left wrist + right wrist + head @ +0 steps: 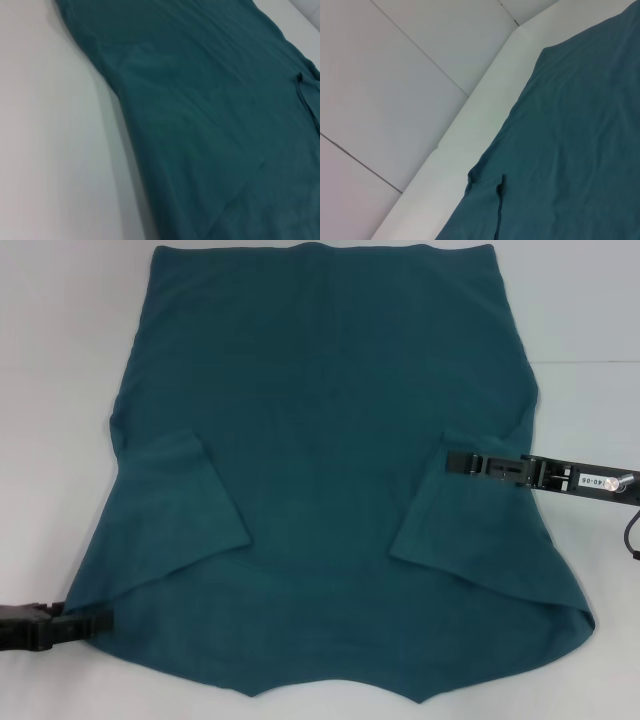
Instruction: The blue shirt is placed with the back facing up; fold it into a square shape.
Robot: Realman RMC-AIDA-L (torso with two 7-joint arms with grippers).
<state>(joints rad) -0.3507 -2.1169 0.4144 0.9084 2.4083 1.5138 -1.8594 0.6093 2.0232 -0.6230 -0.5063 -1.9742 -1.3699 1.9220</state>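
Note:
The blue shirt (330, 440) lies flat on the white table (60, 360), plain side up, its hem at the far end. Both short sleeves are folded inward onto the body, the left sleeve (180, 505) and the right sleeve (475, 525). My left gripper (100, 621) sits low at the shirt's near left corner, touching its edge. From the right, my right gripper (450, 462) reaches in over the top of the folded right sleeve. The left wrist view shows the shirt (210, 125) beside bare table. The right wrist view shows the shirt's edge (570, 150).
Bare white table (50, 150) lies left and right of the shirt. The table's edge (470, 125) borders a grey panelled wall (395, 75) in the right wrist view. A black cable (632, 530) hangs at the far right.

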